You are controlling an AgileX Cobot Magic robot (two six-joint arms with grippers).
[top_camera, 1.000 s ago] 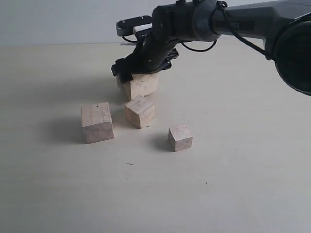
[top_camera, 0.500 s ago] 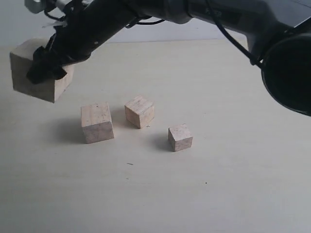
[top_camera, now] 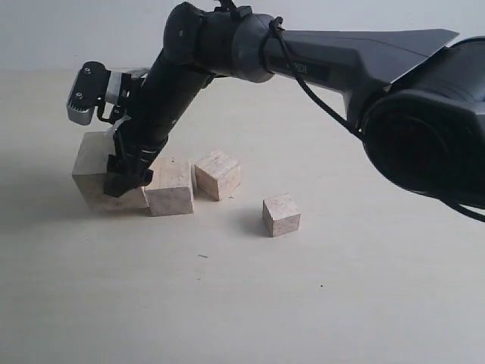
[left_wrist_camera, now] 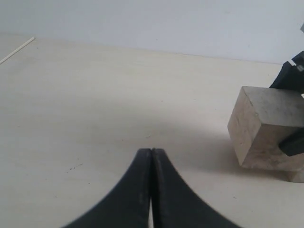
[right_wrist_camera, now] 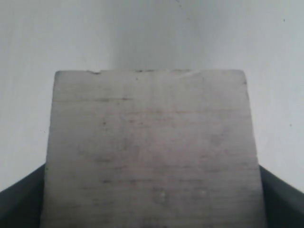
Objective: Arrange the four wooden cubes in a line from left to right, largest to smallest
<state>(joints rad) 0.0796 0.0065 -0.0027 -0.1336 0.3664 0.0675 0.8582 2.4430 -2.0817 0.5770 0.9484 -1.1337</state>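
Four pale wooden cubes stand in a rough row on the table. The largest cube is at the far left, down at table level and pressed against the second cube. To the right come the third cube and, further off, the smallest cube. My right gripper reaches across and is shut on the largest cube, which fills the right wrist view. My left gripper is shut on nothing, hovering over bare table; the largest cube shows beyond it.
The right arm stretches across the back of the table above the cubes. The pale tabletop extends in front of the row, and a light wall closes off the back.
The right gripper carried the largest cube from behind the others, up and far left, then lowered it to the table beside the second cube. The second cube has shifted slightly right.
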